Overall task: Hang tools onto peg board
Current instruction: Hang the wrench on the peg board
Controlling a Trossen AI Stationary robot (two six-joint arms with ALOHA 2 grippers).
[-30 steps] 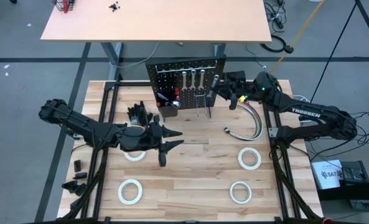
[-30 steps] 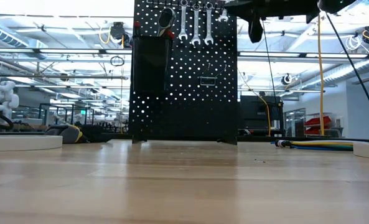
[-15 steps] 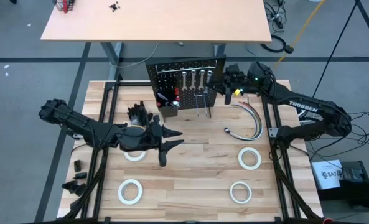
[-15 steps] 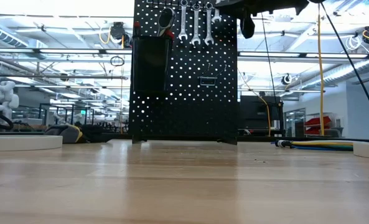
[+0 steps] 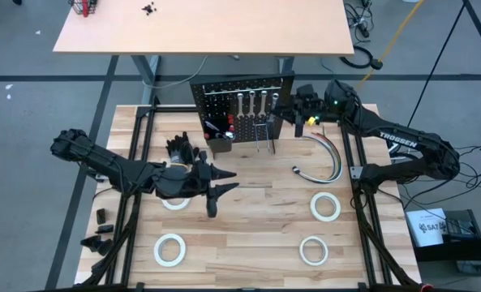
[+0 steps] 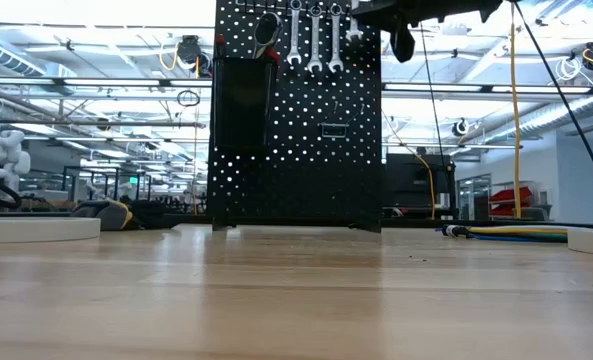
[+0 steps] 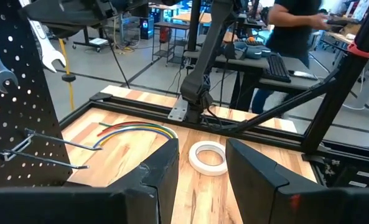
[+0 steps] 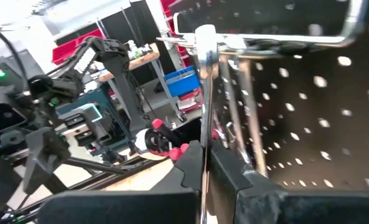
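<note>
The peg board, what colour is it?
Black, dotted all over with small holes. The peg board shows best in the low view.

Bright even overhead light, blurred right wrist close-up.

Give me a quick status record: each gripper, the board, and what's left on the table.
right gripper: at the peg board's top right edge, shut on a wrench beside a wire hook
left gripper: open, waiting over the middle of the table, holding nothing
peg board: upright at the table's far edge; three wrenches hang along its top row, ratchet in the bin
tape rolls: four still on the table, e.g.
cables: lying right of the board
</note>
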